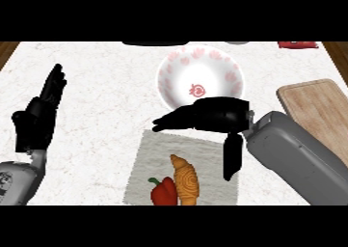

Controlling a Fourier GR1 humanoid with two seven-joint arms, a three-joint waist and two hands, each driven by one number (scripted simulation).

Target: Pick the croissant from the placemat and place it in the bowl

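no readable text or numbers, only a red emblem inside the bowl [178, 65]

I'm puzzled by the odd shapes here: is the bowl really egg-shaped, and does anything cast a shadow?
Head view: the bowl looks taller than wide, stretched by the steep downward angle. The right hand overlaps its near rim and hides that part. No clear shadow shows under the croissant or pepper on the placemat. Lighting is flat and even, without glare.
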